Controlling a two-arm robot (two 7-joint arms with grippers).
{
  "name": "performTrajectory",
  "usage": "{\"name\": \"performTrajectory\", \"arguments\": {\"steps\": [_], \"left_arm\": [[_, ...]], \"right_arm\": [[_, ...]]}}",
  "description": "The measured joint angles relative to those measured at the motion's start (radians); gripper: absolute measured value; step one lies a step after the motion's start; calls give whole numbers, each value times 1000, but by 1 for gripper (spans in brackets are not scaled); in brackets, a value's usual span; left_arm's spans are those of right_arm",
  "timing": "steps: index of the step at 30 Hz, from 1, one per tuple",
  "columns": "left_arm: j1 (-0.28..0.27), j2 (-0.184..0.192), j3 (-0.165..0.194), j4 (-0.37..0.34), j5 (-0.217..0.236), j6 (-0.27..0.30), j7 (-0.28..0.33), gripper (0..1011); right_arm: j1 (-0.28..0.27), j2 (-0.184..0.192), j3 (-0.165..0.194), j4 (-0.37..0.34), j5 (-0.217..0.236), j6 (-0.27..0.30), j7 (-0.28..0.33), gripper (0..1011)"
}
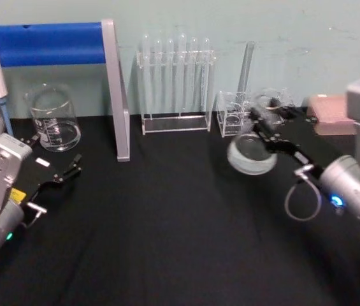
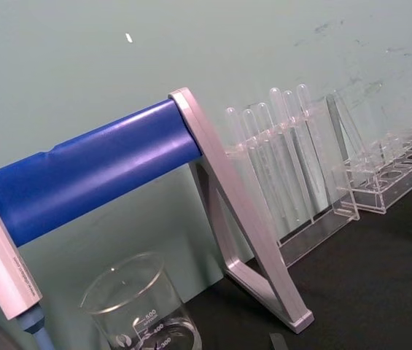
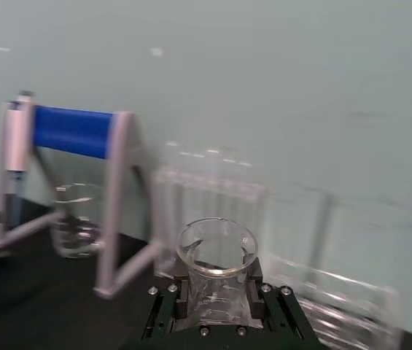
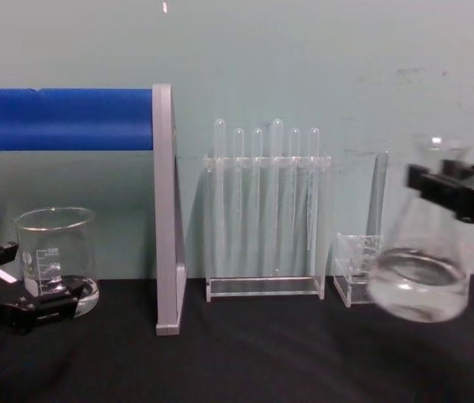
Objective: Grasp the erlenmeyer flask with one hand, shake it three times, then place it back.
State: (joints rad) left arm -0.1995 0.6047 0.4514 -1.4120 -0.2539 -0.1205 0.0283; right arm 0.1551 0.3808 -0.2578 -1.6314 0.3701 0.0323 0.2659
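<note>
The erlenmeyer flask (image 1: 252,153) is a clear conical glass vessel held off the black table, right of centre, in front of the small acrylic rack. My right gripper (image 1: 267,127) is shut on its narrow neck, and the wide base tips down and to the left. From the chest the flask (image 4: 419,277) hangs tilted under the black gripper (image 4: 455,191). The right wrist view looks down at the flared rim of the flask (image 3: 216,251) clamped between the jaws of the gripper (image 3: 216,310). My left gripper (image 1: 65,173) rests open and idle at the table's left.
A squat glass beaker (image 1: 54,119) stands back left under a blue-barred grey stand (image 1: 117,95). A rack of test tubes (image 1: 176,83) stands at the back centre, a small acrylic rack (image 1: 234,115) to its right. A pink box (image 1: 329,115) sits far right.
</note>
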Motion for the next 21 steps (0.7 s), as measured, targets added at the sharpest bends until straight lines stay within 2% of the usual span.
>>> {"name": "performTrajectory", "arguments": {"steps": [3, 10, 16, 21], "left_arm": [[0, 0, 0, 0, 0, 0, 0, 1001], [0, 0, 0, 0, 0, 0, 0, 1001], [0, 0, 0, 0, 0, 0, 0, 1001], [0, 0, 0, 0, 0, 0, 0, 1001]], "right_arm": [[-39, 2, 52, -26, -13, 9, -51, 448], [-89, -2, 117, -58, -32, 23, -105, 448], [-98, -13, 133, -64, -46, 28, -107, 448], [-79, -26, 118, -51, -54, 29, -76, 448]]}}
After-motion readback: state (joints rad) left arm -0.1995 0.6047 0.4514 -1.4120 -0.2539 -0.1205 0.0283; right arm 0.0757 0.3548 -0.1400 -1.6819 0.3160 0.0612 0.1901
